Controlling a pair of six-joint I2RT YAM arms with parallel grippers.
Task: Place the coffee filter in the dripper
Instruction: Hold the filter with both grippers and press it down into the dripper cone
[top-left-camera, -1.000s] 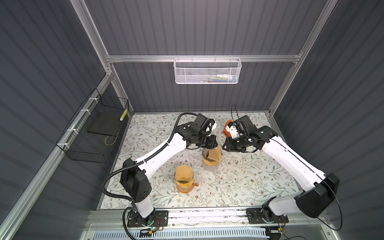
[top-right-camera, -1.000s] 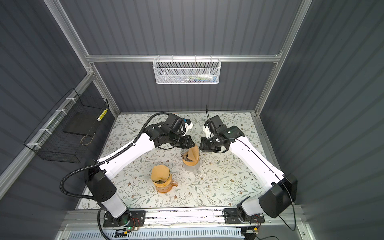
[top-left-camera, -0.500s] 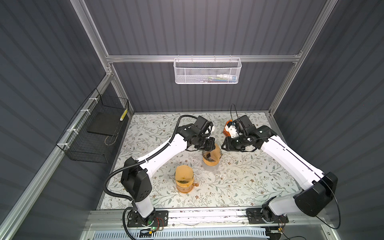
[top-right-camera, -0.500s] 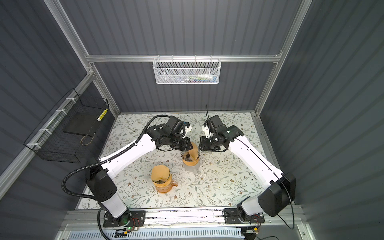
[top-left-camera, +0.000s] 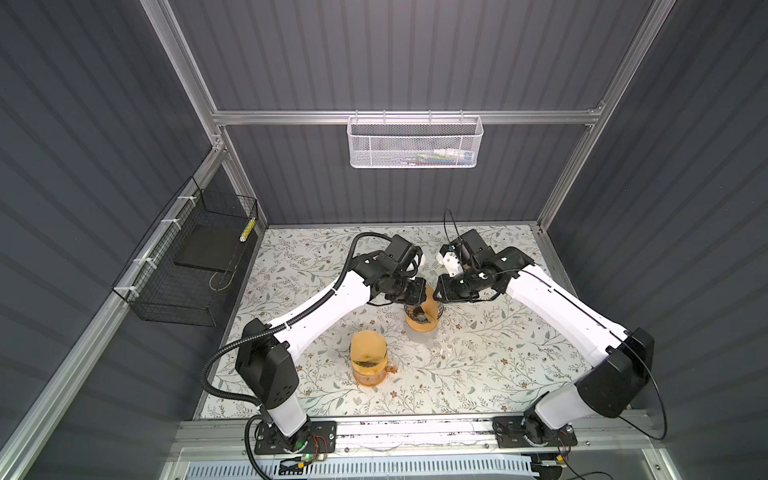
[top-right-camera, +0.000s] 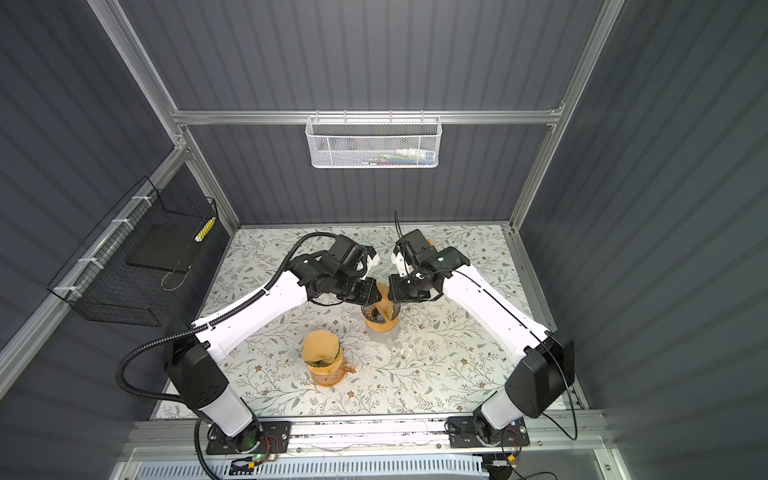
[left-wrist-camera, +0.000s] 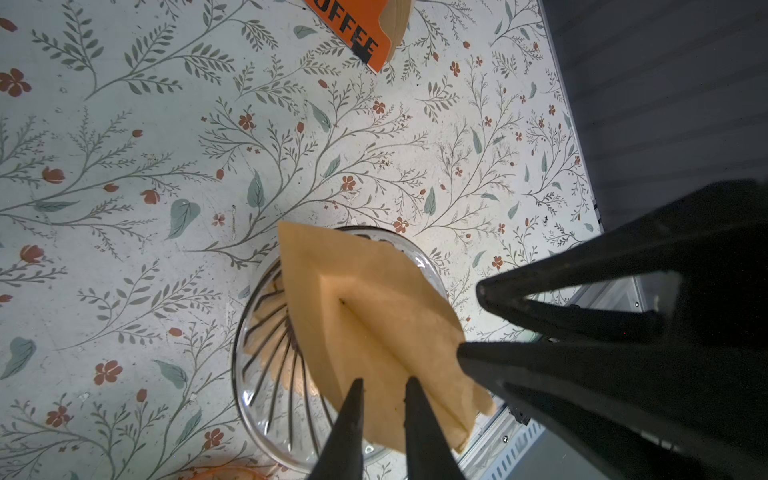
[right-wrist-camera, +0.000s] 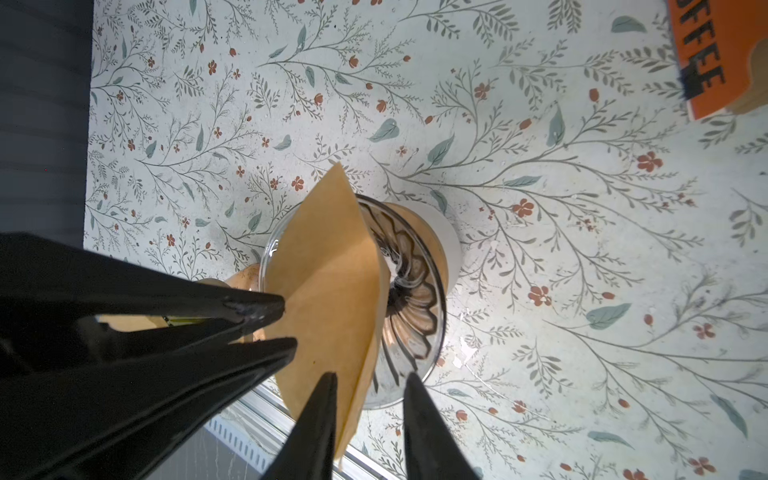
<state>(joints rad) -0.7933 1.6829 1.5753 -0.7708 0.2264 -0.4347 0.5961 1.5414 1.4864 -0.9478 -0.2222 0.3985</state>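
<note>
The tan paper coffee filter (left-wrist-camera: 365, 316) stands point-down in the clear ribbed glass dripper (left-wrist-camera: 266, 399), and its upper half sticks out above the rim. In both top views it rises between the two grippers (top-left-camera: 430, 307) (top-right-camera: 385, 306). My left gripper (left-wrist-camera: 384, 380) is part open at the coffee filter, its narrow fingers straddling the raised fold. My right gripper (right-wrist-camera: 370, 376) is open. One edge of the filter (right-wrist-camera: 332, 291) lies against one of its fingers, and the dripper (right-wrist-camera: 415, 299) shows through the gap.
A second glass vessel (top-left-camera: 368, 359) capped with a tan filter stands nearer the table's front edge. An orange box lettered COFFEE (right-wrist-camera: 715, 54) lies toward the back wall. A black wire basket (top-left-camera: 199, 266) hangs on the left wall and a white mesh basket (top-left-camera: 413, 141) on the back wall.
My right gripper has moved in to the left until it meets the filter. The filter now stands more upright in the dripper. My left gripper has hardly shifted.
</note>
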